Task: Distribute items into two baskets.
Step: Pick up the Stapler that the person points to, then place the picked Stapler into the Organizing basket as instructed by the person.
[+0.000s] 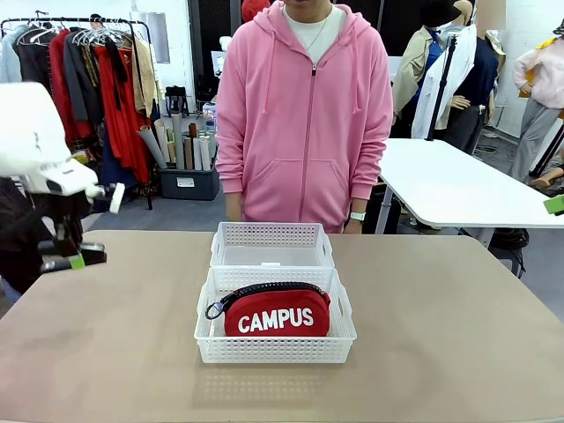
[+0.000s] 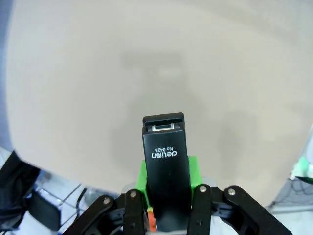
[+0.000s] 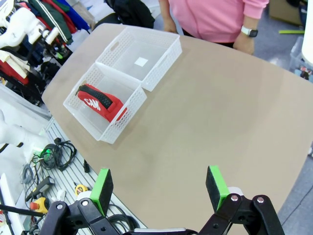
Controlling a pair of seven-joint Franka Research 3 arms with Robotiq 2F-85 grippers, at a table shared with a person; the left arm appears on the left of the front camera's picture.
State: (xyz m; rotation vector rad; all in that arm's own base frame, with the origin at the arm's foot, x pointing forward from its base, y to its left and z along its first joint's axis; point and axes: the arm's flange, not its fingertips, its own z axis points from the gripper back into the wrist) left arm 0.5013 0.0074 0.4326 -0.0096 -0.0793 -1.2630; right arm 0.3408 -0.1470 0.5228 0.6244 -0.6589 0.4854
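In the nearer of the two white lattice baskets [image 1: 339, 339] [image 3: 80, 115] lies the red "CAMPUS" pouch [image 1: 278, 313] [image 3: 100, 104]. The farther basket [image 1: 271, 236] [image 3: 161, 61] touches it end to end and holds nothing. My left gripper [image 1: 75, 257] [image 2: 168, 193] hangs above the table's left edge, well left of the baskets, shut on a black stapler [image 2: 165, 171] clamped between its green pads and pointing out over bare tabletop. High over the table's other side, my right gripper [image 3: 159, 188] stands open with nothing between its fingers.
A person in a pink hoodie [image 1: 304, 115] stands at the far edge right behind the baskets, a watch-wearing wrist [image 3: 249, 32] at the table's rim. The tan tabletop [image 1: 441, 335] is bare around the baskets. A clothes rack [image 1: 88, 79] and a white table [image 1: 458, 181] stand behind.
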